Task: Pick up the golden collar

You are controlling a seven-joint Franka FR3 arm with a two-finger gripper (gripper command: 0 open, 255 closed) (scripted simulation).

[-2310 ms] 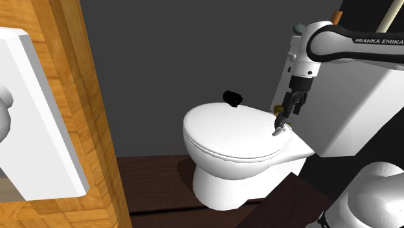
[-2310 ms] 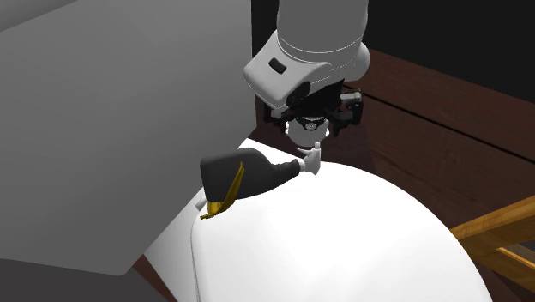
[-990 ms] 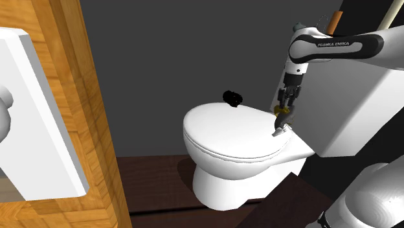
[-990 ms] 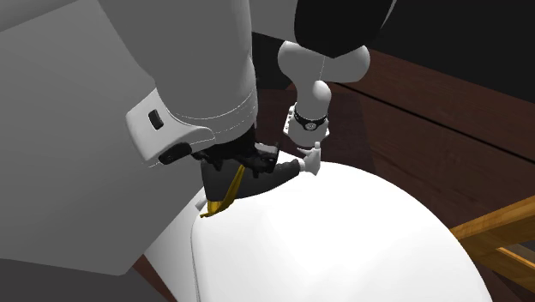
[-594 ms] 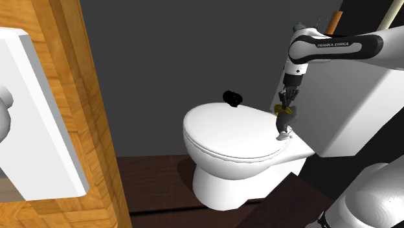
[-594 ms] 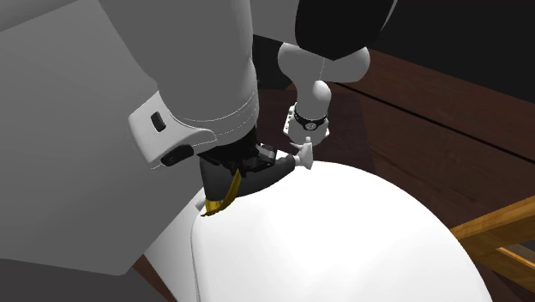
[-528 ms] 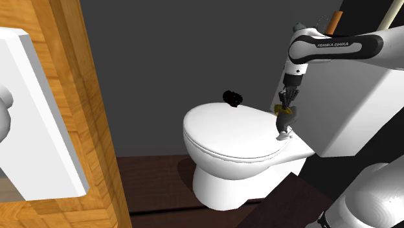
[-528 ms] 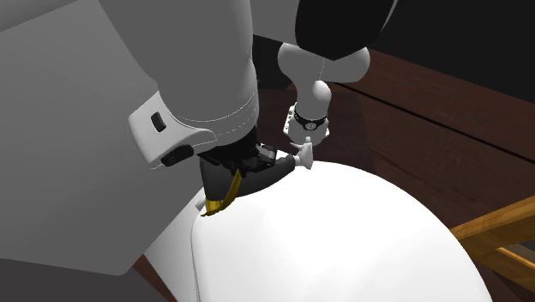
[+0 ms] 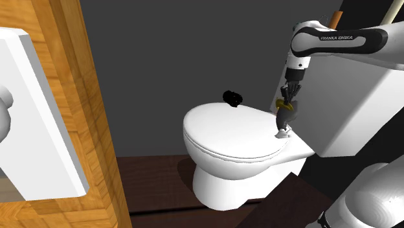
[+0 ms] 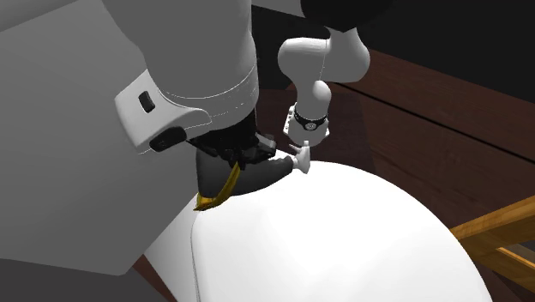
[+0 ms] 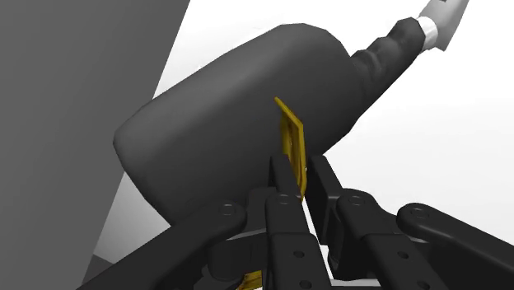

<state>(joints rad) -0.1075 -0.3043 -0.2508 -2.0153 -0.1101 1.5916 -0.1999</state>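
My gripper (image 11: 298,170) pinches the golden collar (image 11: 290,138) on the dark bottle-shaped body (image 11: 239,115), above the white toilet lid (image 9: 226,129).

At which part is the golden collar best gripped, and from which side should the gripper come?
Grip the golden collar on its flat band, where it stands out from the dark bottle-shaped body, coming from above the toilet lid. The band is edge-on to the gripper, so one finger fits on each flat face, as it is clasped now.
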